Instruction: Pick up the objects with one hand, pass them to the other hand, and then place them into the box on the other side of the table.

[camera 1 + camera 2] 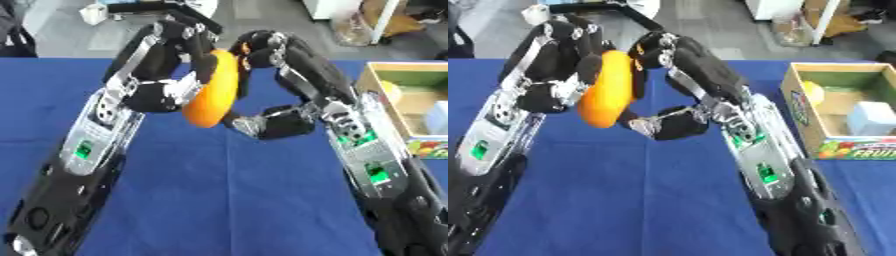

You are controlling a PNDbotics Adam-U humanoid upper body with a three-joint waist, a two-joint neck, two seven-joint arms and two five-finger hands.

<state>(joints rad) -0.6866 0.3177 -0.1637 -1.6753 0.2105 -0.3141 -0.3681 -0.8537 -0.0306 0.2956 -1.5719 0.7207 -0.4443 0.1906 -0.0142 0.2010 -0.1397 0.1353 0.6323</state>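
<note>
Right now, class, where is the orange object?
The orange object is held above the blue table, left of centre, between the left hand and right hand, well left of the box.

A grey floor [262,17] is being shown beyond the blue-covered desk [227,190], where a white cabinet [765,9] and a pale post [383,20] are standing.
</note>
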